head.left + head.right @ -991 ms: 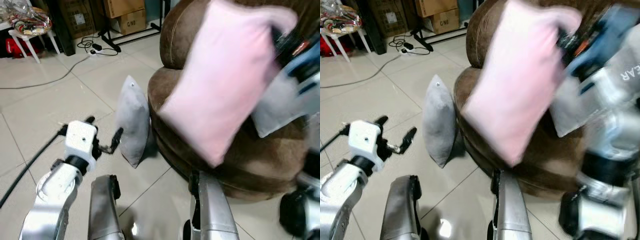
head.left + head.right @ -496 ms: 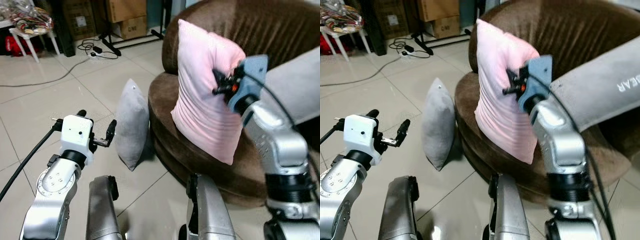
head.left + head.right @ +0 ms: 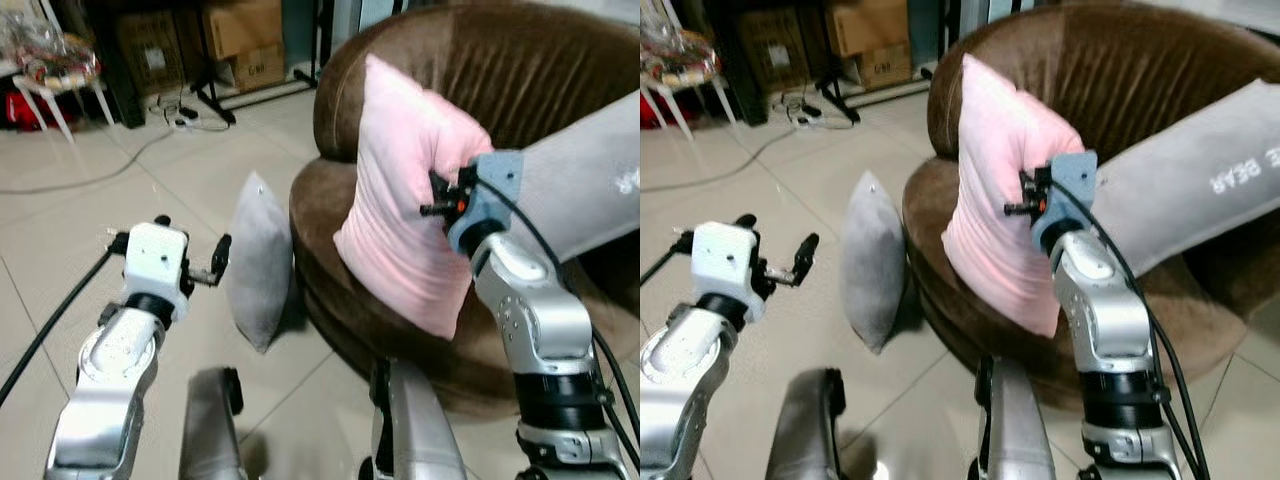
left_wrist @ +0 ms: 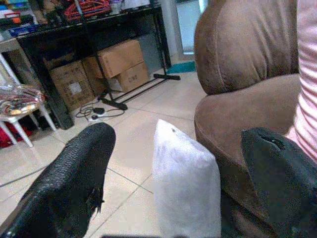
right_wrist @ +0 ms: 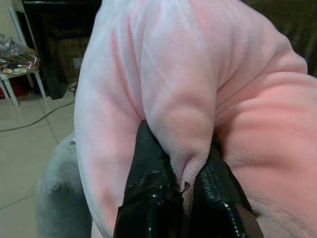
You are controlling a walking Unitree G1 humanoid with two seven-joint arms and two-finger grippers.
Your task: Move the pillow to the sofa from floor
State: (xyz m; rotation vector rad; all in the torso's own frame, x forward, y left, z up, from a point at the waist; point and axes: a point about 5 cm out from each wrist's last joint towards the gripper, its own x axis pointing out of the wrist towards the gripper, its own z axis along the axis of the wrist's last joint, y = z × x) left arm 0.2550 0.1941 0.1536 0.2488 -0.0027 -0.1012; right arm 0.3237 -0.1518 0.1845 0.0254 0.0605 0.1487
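Observation:
My right gripper (image 5: pixel 183 186) is shut on a fold of the pink pillow (image 3: pixel 400 215), holding it upright over the seat of the brown round sofa (image 3: pixel 520 80). Its lower corner hangs near the seat's front edge. A grey pillow (image 3: pixel 255 265) stands on its edge on the tiled floor, leaning against the sofa's base. My left gripper (image 3: pixel 190 255) is open, raised just left of the grey pillow and not touching it; the left wrist view shows that pillow (image 4: pixel 185 186) between its two fingers (image 4: pixel 74 173).
A long grey cushion (image 3: pixel 1185 190) with lettering lies across the sofa's right side. Cardboard boxes (image 3: pixel 245 40), a black stand and loose cables (image 3: pixel 190 115) sit at the back. A small white table (image 3: pixel 45 85) stands far left. Open tiled floor lies to the left.
The right arm swung the pink pillow down from high in front of the camera and now holds it steady over the sofa seat. The left gripper stays raised beside the grey pillow.

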